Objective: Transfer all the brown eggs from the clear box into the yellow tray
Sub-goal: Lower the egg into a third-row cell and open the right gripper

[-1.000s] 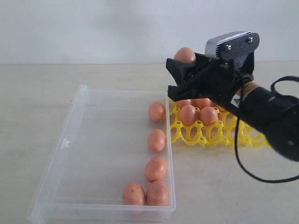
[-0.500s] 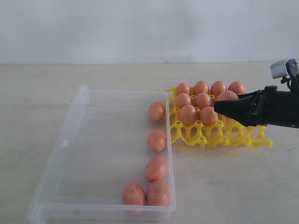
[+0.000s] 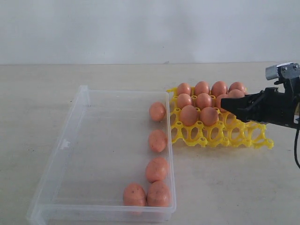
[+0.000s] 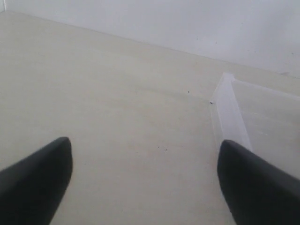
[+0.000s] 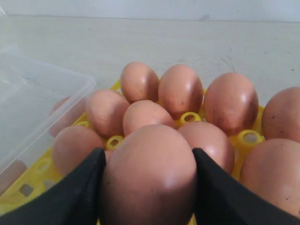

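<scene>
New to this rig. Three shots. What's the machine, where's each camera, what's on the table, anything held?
A robot with two arms, each ending in a two-finger gripper. The exterior view comes from a camera off the arms: on the beige table sit a clear shallow plastic box with five pinkish-brown eggs and a partly filled bright yellow lattice egg tray. The others are wrist cameras. The left gripper is open, empty, above bare table. The right gripper grips one more egg over the tray.
</scene>
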Motion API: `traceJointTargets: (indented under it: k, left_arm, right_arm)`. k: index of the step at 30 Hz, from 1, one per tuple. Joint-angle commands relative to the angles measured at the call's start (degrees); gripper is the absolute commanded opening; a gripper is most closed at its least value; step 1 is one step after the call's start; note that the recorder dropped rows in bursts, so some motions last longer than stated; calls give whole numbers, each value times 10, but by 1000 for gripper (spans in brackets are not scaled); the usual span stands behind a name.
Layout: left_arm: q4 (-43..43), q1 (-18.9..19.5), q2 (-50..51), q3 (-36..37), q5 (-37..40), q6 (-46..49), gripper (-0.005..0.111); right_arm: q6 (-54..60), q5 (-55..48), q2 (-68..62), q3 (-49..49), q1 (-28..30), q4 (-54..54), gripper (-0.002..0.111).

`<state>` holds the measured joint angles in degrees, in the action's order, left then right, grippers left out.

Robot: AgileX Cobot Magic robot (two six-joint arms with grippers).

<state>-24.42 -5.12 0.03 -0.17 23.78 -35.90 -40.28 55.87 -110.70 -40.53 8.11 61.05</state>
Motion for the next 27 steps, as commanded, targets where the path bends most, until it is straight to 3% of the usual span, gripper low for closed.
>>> traceJointTargets:
  k: [1,5,10,14,19,22,27]
  left_arm:
    - [4,-1,0,2,-3,10,70]
    - [4,-1,0,2,-3,10,30]
    - [4,-1,0,2,-3,10,14]
    - [4,-1,0,2,-3,10,11]
    - [4,-1,0,2,-3,10,11]
    - [4,-1,0,2,-3,10,11]
    - [4,-1,0,2,-3,10,22]
  right_arm:
    - [30,-42,-7,-2,-30,-56,-1]
    - [42,-50,-8,-2,-33,-53,-1]
    - [42,-63,-8,-2,-36,-50,0]
    - [34,-63,-8,-2,-37,-38,10]
    - [34,-51,-8,-2,-37,-47,44]
    - [26,-48,-7,-2,-37,-63,59]
    - [12,-48,-6,-2,-37,-77,63]
